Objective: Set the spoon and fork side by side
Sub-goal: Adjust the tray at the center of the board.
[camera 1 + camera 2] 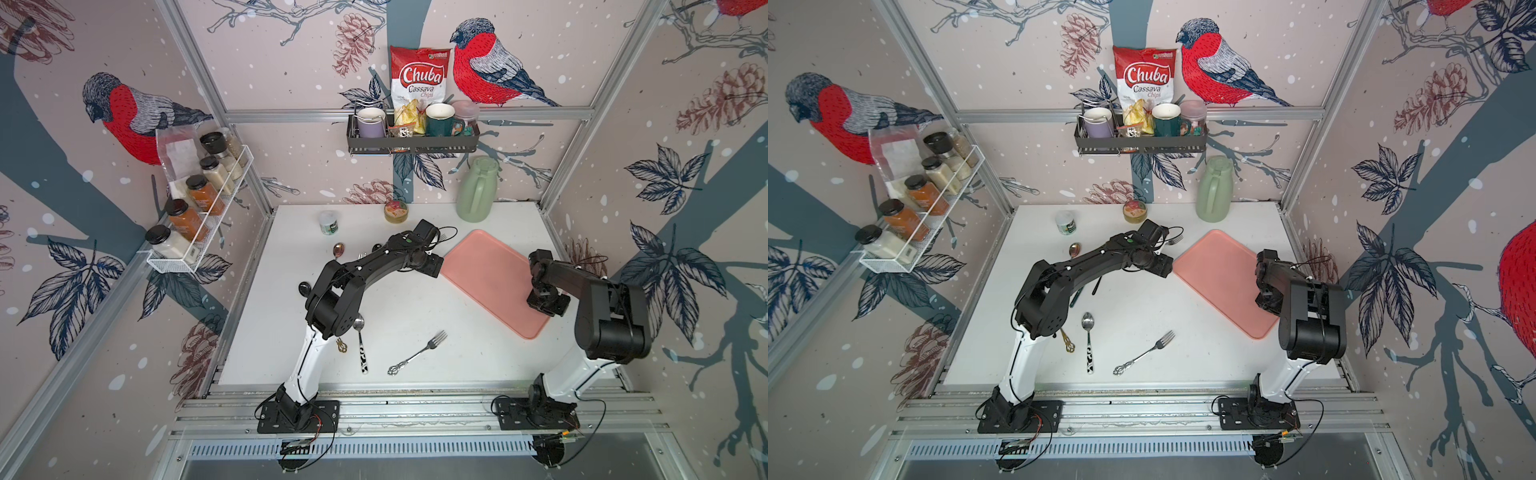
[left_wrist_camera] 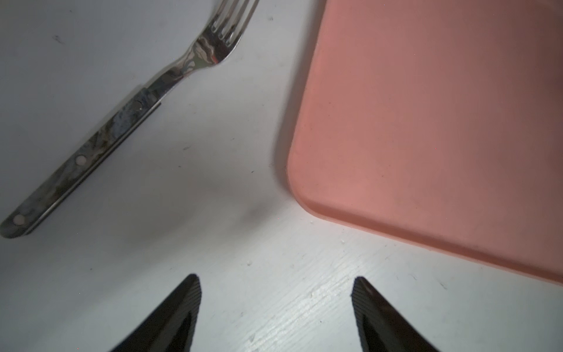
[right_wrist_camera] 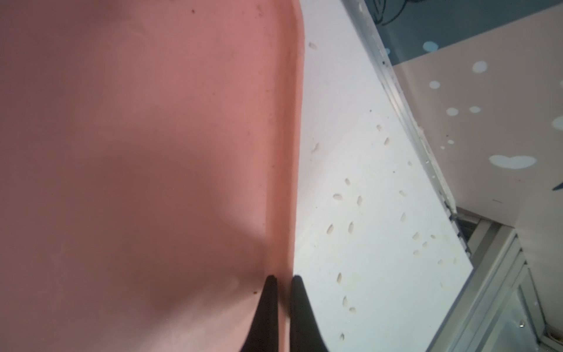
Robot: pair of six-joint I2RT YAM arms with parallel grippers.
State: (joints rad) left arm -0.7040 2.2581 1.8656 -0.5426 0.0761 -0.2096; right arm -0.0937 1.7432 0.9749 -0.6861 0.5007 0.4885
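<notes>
Silver fork (image 1: 417, 353), ornate handle, nr cow-print spoon (image 1: 1088, 346); L gripper (image 2: 275, 279) apart, R gripper (image 3: 284, 279) tight on pink tray (image 3: 292, 152) rim.

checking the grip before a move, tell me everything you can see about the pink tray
The pink tray is a flat, matte, plastic-looking rectangle with rounded corners and a low raised rim. Nothing visible lies on it. It rests skewed on the white table, right of centre. The right gripper is shut on the rim of the short edge nearest the right arm. The left gripper hangs open beside the opposite corner, not touching.
</notes>
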